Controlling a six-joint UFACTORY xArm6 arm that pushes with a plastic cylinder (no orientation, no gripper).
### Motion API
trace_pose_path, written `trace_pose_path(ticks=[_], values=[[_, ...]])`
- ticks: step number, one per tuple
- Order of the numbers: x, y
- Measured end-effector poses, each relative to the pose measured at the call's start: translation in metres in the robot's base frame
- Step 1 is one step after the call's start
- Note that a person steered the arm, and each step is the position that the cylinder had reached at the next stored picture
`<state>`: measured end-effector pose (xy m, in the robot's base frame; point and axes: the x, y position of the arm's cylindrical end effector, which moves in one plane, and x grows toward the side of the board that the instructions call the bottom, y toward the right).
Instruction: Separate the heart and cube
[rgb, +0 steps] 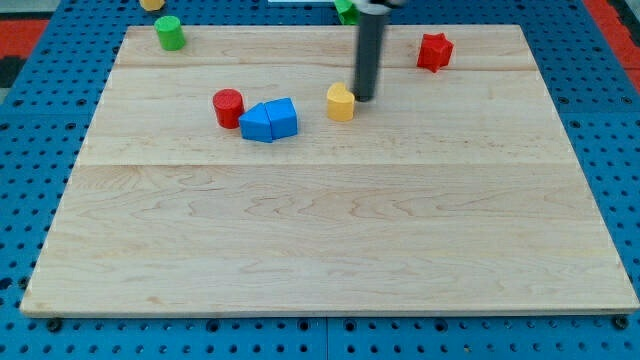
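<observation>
Wooden board (330, 230) on blue pegboard. My tip (364, 98) touches yellow heart (341, 102) at its right; blue cube (269, 120) left, apart. No jaws: bare rod, nothing held.

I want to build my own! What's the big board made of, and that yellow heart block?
The board looks like pale wood: grain lines and plank seams show, with a soft sheen. The yellow heart, beside my tip, looks like painted wood or plastic; its even, smooth colour leaves that open.
</observation>
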<state>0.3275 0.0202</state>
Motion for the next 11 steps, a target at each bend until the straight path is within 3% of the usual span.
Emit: trace_pose_path(ticks=[2, 3, 4, 5, 7, 8, 10, 11], values=[[0.087, -0.017], [0.073, -0.062], [0.031, -0.053], [0.016, -0.049], [0.069, -0.016], [0.028, -0.008], [-0.098, -0.024], [-0.078, -0.008]])
